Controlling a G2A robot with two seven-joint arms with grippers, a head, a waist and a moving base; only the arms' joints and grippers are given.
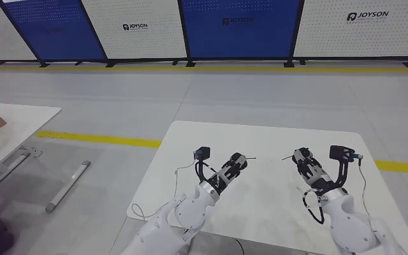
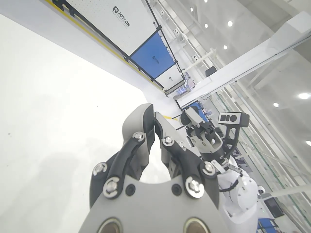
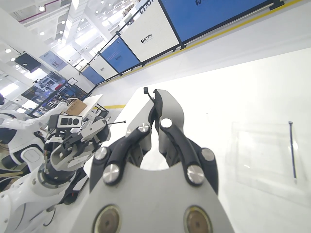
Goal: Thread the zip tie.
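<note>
We see both arms over the white table [image 1: 268,137], their tips facing each other across a gap.

The right gripper [image 3: 154,98] has its fingers pressed together on a black zip tie [image 3: 146,91]. The tie's small square head pokes out just past the fingertips. From above, a thin black length of it points toward the other arm.

The left gripper [image 1: 240,159] is likewise clamped shut, pinching a second zip tie [image 3: 117,122]. That one sticks out from its tip as a thin straight strip aimed at the right gripper. The two ties' free ends stay apart and do not touch.

A third zip tie [image 3: 292,149] lies flat on a clear plastic sheet [image 3: 257,151] on the table, well away from both grippers.
</note>
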